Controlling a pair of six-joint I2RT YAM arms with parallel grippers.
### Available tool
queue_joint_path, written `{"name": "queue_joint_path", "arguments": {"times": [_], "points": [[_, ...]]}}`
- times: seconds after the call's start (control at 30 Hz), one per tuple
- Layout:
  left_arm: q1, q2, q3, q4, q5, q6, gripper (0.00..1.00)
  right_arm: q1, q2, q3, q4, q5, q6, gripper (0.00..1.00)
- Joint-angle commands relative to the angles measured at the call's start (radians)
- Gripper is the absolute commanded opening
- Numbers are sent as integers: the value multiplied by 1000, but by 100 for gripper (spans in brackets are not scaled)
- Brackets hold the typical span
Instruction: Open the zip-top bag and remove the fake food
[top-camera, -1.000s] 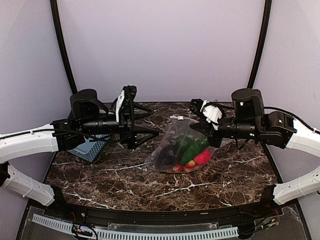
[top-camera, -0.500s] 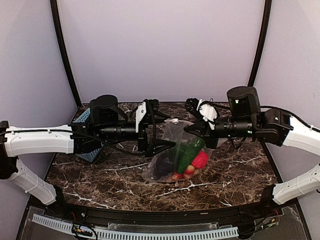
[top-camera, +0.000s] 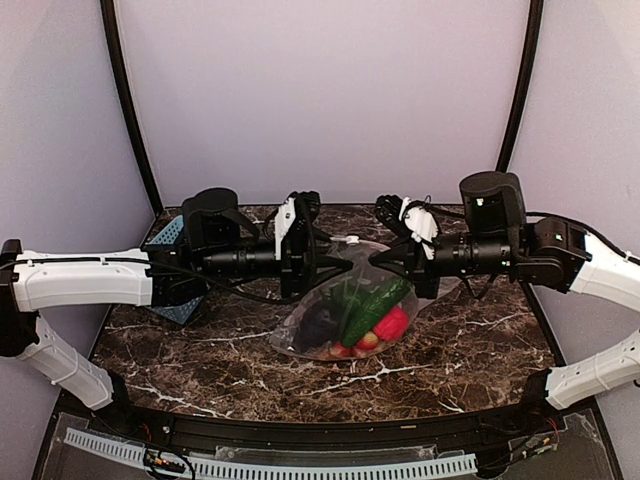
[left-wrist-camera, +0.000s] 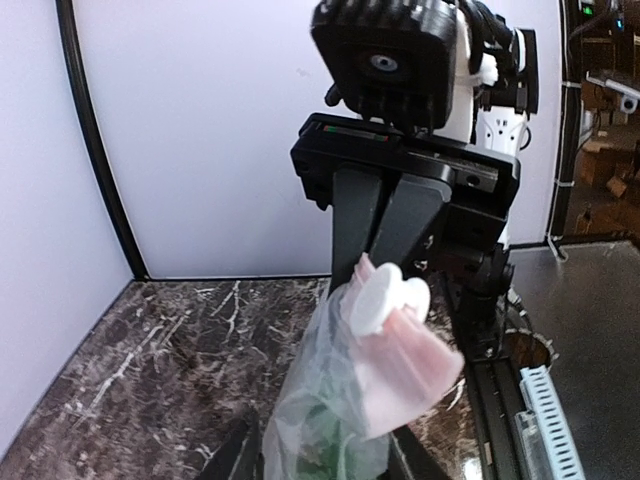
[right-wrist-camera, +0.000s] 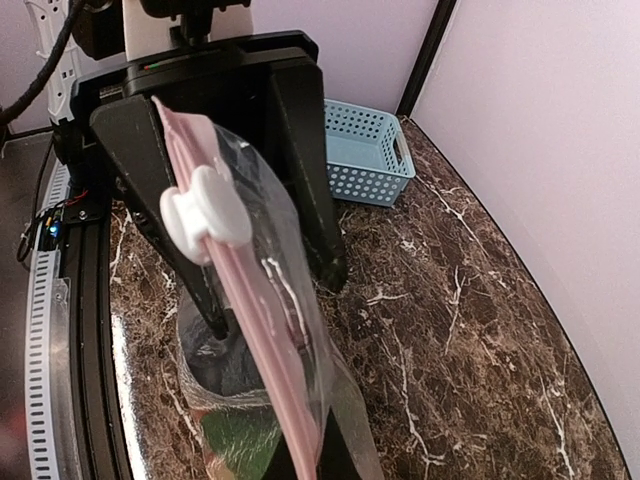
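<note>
Clear plastic bag (top-camera: 325, 300) strung between two arms, zip looks shut.
Top view: left arm (top-camera: 90, 280) and right arm (top-camera: 590, 265) both stretched level toward centre, wrists facing each other; the bag hangs between them, and its belly of toy food (top-camera: 365, 315) seems to rest on the marble surface (top-camera: 200, 360). Left wrist view: right jaws pinched narrow on the pink zip strip (left-wrist-camera: 415, 365), white slider (left-wrist-camera: 385, 295) just in front of them. Right wrist view: left jaws wide, straddling strip and slider, gripping neither as far as I can tell. Judgement: close left jaws squarely on the slider, then draw it along the strip away from the right jaws, keeping the strip taut and level so the tab cannot slip out sideways.
</note>
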Motion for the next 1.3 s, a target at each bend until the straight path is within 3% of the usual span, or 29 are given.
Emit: {"name": "queue_joint_path", "arguments": {"times": [0.0,0.13,0.23,0.33,0.47,0.57,0.77,0.97,1.27], "points": [[2,-24,42,7,-1,-14,39,6,-14,13,55,-34,14,0],[2,-19,60,-5,8,-9,35,5,-12,17,54,-37,13,0],[2,-21,74,-26,18,-1,15,5,-14,14,53,-38,12,0],[1,-26,85,-46,27,3,4,5,-11,12,49,-46,14,0],[2,-23,97,-72,70,-11,1,6,-23,15,69,-74,5,37],[2,-15,107,-101,92,-22,1,6,-17,45,72,-88,-9,49],[1,-5,118,-124,100,-44,1,9,43,126,66,-117,-26,50],[2,0,137,-150,104,-57,1,17,77,160,70,-112,-50,44],[3,16,161,-183,92,-83,1,53,74,151,36,-117,-93,46]]}}
